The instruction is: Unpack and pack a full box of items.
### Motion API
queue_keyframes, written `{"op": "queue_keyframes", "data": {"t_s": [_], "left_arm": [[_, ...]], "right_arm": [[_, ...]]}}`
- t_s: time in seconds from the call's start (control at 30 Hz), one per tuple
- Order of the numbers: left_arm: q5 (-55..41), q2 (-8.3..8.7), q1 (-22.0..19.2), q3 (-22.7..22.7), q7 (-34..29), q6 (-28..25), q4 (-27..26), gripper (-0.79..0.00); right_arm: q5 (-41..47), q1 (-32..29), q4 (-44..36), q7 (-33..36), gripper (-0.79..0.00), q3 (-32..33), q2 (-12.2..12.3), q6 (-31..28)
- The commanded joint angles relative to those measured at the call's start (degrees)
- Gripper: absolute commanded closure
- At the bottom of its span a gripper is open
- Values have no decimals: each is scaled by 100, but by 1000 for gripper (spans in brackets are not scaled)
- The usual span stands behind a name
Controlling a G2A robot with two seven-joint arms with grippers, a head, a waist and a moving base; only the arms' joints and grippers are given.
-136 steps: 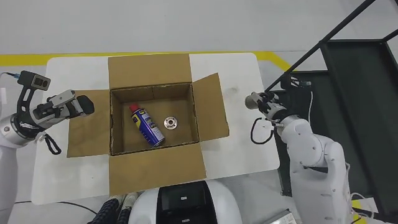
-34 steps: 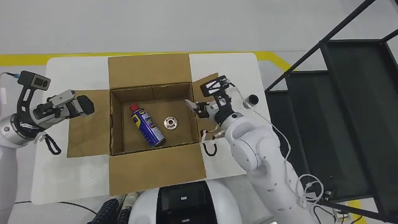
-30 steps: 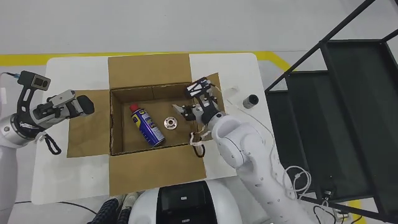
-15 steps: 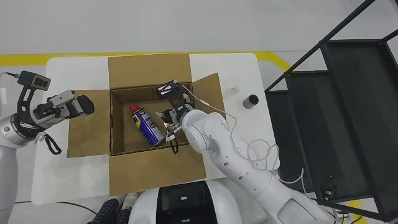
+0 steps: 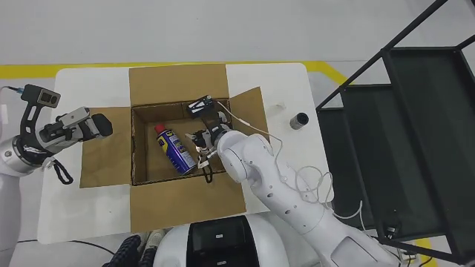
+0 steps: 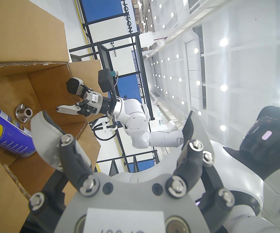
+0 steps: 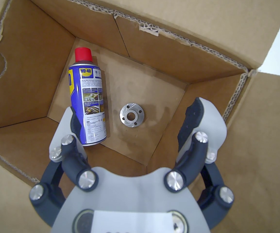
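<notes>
An open cardboard box (image 5: 182,110) sits mid-table with its flaps spread. On its floor lie a blue spray can (image 5: 175,153) with a red cap and, beside it, a round metal flange (image 7: 131,115). My right gripper (image 5: 202,142) hangs open over the box's inside, above the flange, with nothing between its fingers; the right wrist view has the can (image 7: 89,98) next to one finger. My left gripper (image 5: 93,126) is open and empty, level over the box's left flap. The left wrist view takes in the can (image 6: 6,134), the flange (image 6: 23,113) and the right gripper (image 6: 69,98).
A small grey cylinder (image 5: 299,121) stands on the white table (image 5: 282,89) to the right of the box. A dark metal rack (image 5: 415,104) lies beyond the table's right edge. Bare tabletop remains around the flaps.
The right arm swung from the table's right edge to over the box, leaving the grey cylinder standing on the table. It has held still for the last half second. The left arm has not moved.
</notes>
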Motion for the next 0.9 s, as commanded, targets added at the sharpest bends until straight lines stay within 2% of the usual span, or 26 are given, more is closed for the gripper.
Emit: {"op": "queue_keyframes", "data": {"t_s": [0.0, 0.3, 0.4, 0.7, 0.87], "left_arm": [[0, 0, 0, 0, 0, 0, 0, -785], [0, 0, 0, 0, 0, 0, 0, -785], [0, 0, 0, 0, 0, 0, 0, -785], [0, 0, 0, 0, 0, 0, 0, -785], [0, 0, 0, 0, 0, 0, 0, -785]], "right_arm": [[0, 0, 0, 0, -785, 0, 0, 0], [0, 0, 0, 0, -785, 0, 0, 0], [67, 151, 224, -65, -785, -129, -40, -238], [451, 1443, 1910, 131, -785, -1086, -546, -19], [566, 1814, 2594, 231, -785, -1597, -862, 206]]}}
